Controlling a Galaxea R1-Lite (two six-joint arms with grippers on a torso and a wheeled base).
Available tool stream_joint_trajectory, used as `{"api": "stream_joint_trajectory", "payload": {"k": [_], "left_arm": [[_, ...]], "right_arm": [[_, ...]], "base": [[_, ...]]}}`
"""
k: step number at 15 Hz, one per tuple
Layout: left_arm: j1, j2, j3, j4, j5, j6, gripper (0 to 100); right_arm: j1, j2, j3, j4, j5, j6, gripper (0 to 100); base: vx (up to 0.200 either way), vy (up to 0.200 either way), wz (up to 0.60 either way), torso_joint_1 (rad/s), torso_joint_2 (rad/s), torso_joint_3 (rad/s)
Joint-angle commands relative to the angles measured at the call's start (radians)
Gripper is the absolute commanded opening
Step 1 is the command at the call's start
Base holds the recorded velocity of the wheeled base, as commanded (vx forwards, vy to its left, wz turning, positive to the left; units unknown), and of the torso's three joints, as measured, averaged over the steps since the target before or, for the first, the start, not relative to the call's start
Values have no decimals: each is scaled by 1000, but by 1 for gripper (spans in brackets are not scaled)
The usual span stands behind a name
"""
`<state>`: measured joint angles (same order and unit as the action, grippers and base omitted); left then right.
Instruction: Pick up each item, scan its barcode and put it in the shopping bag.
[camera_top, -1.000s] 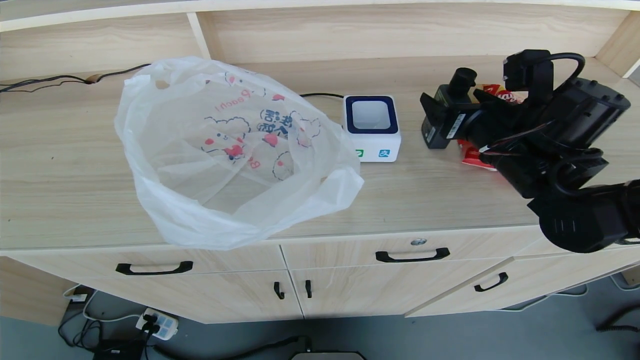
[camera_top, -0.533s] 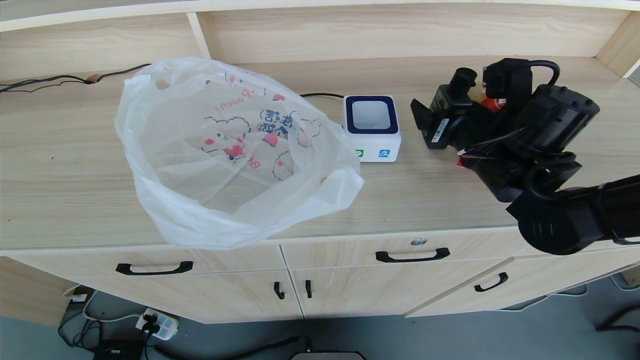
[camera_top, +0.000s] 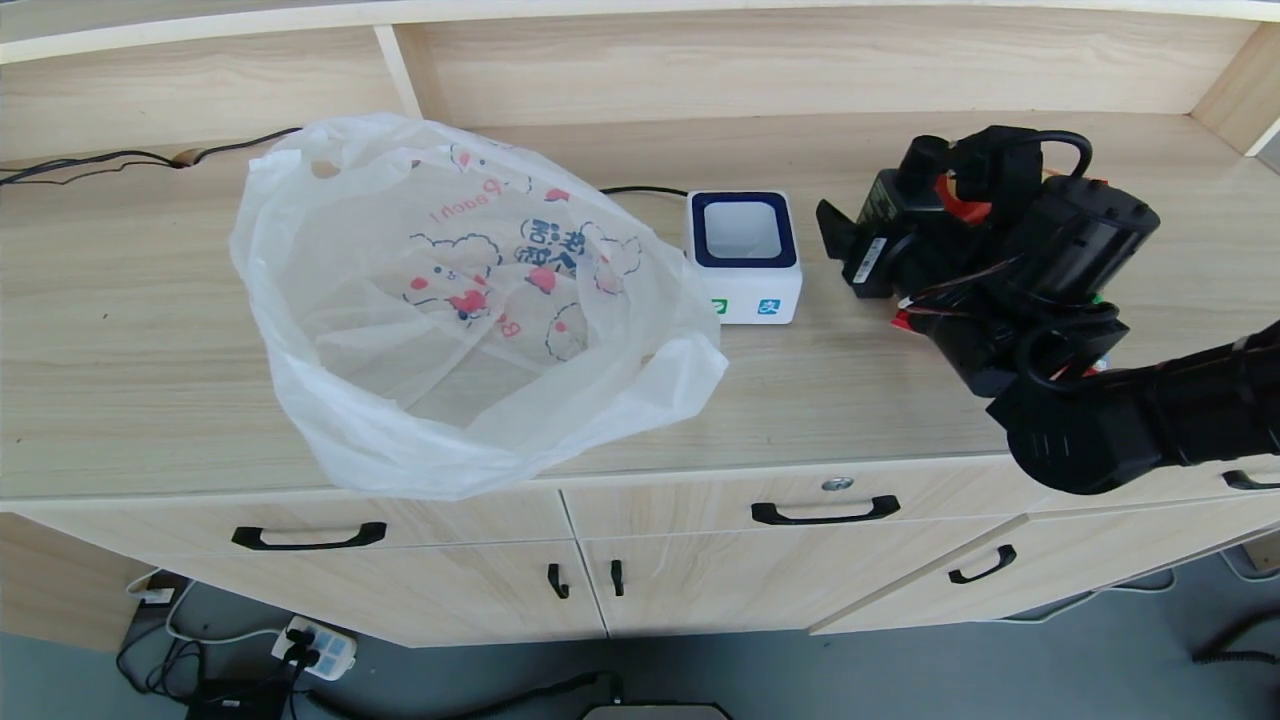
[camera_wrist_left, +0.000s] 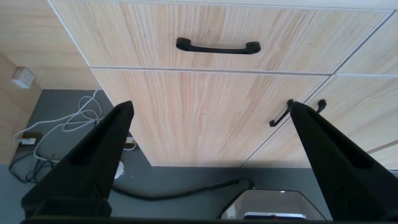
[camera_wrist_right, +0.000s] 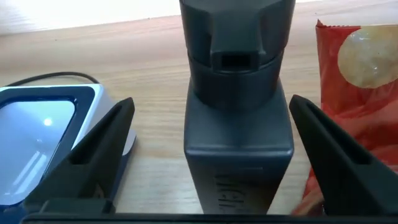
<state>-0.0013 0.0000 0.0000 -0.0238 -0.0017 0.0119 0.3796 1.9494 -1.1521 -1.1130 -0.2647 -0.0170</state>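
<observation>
Right wrist view: your right gripper (camera_wrist_right: 211, 109) is hanging spread wide around the dark bottle (camera_wrist_right: 239, 130) mid-frame; centre it before clamping.

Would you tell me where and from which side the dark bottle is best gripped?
Grip the dark bottle by its flat-sided body, just below the shoulder, coming in level from the robot's side. It stands upright, its neck and cap are narrower, and the scanner and red snack bag flank it, leaving the front free. The open right hand straddles it that way.
</observation>
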Motion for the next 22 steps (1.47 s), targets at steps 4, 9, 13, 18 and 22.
{"api": "stream_joint_trajectory", "payload": {"k": [4, 9, 13, 18, 22], "left_arm": [[0, 2, 0, -1, 0, 0, 100], [0, 2, 0, 1, 0, 2, 100], [0, 2, 0, 1, 0, 0, 100], [0, 2, 0, -2, 0, 0, 100], [0, 2, 0, 1, 0, 3, 100]], "right_arm": [[-4, 26, -37, -1, 4, 3, 0], [-4, 13, -34, -8, -2, 2, 0], [15, -83, -23, -4, -11, -18, 0], [42, -230, -3, 25, 25, -55, 0], [191, -346, -20, 85, 167, -32, 0]], "base": [[0, 0, 0, 0, 0, 0], [0, 0, 0, 0, 0, 0], [0, 0, 0, 0, 0, 0], [0, 0, 0, 0, 0, 0], [0, 0, 0, 0, 0, 0]]}}
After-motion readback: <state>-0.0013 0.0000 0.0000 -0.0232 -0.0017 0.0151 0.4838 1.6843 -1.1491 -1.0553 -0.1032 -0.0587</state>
